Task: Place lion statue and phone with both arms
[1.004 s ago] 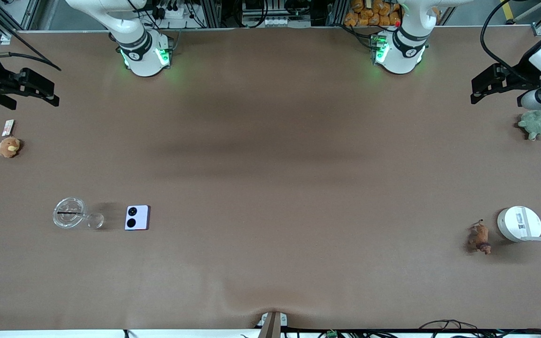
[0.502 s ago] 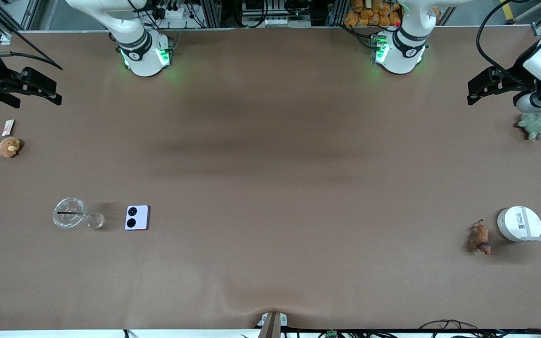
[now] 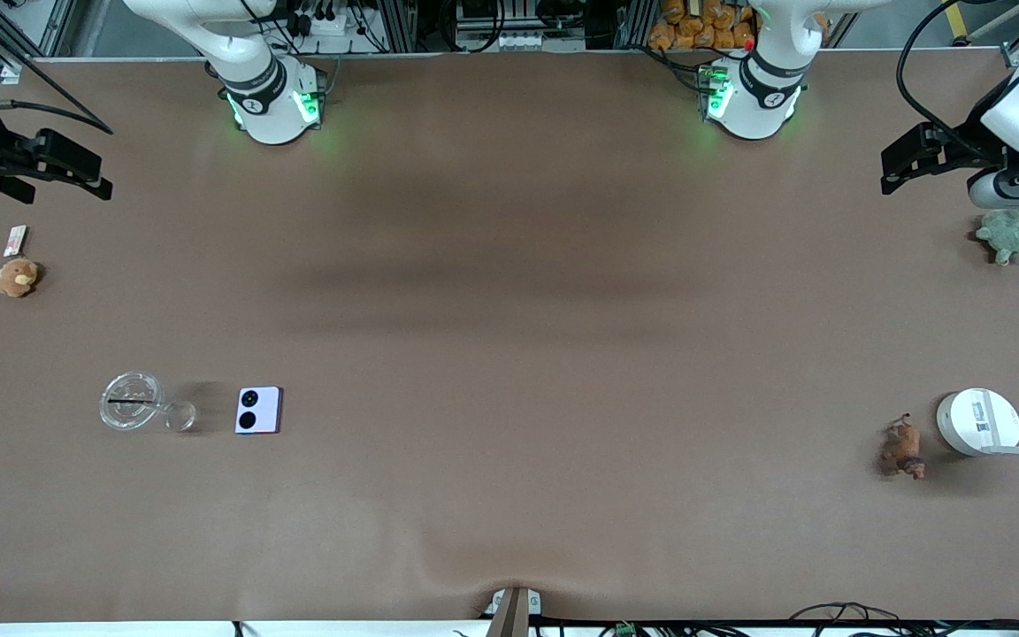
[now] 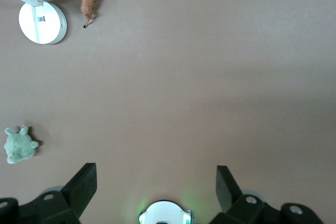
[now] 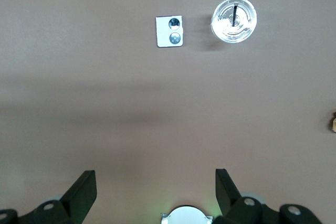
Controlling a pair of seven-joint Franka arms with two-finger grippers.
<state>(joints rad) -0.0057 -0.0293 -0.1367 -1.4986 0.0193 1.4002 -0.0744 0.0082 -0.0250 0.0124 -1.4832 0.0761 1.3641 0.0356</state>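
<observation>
Lion statue (image 3: pixel 903 447) stands on the table (image 3: pixel 509 336) toward the left arm's end, just beside a round white device (image 3: pixel 977 422). Phone (image 3: pixel 258 410) lies flat toward the right arm's end, near a clear glass dish (image 3: pixel 132 401). The left gripper (image 3: pixel 903 164) hangs spread wide and empty over the table near a green plush (image 3: pixel 1007 235); the right gripper (image 3: pixel 76 168) hangs likewise, above bare table near an orange plush (image 3: pixel 16 277).
</observation>
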